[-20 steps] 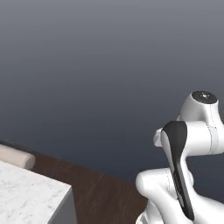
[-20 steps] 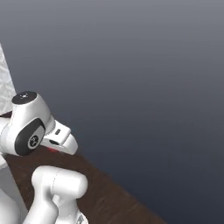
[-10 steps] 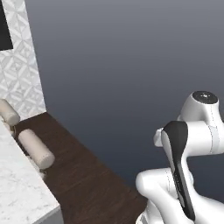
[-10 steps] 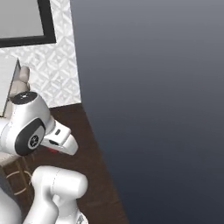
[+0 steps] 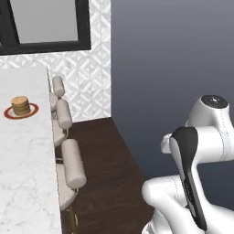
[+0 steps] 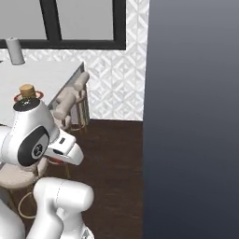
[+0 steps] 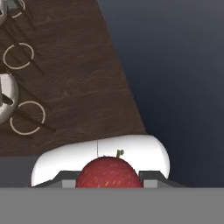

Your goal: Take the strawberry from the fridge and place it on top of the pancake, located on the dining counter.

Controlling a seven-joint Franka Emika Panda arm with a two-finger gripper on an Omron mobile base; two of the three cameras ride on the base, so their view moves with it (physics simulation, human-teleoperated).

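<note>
Since a moment ago my base has swung round, so the counter [image 5: 27, 173] with the pancake [image 5: 20, 105] on its red-rimmed plate [image 5: 9, 113] and the row of stools [image 5: 73, 164] have come into sight where mostly dark wall stood. The base views show that pancake well away from my pincer [image 7: 109, 181], while my hand view looks down on dark wood floor [image 7: 74, 78]. There my pincer is clenched on the strawberry [image 7: 109, 174], a plump red fruit with pale seeds and a tiny green stem.

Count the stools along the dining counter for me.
3, in a row along the counter's edge in the left base view: the nearest stool, a middle one, and the farthest by the wall. More may sit out of frame.
</note>
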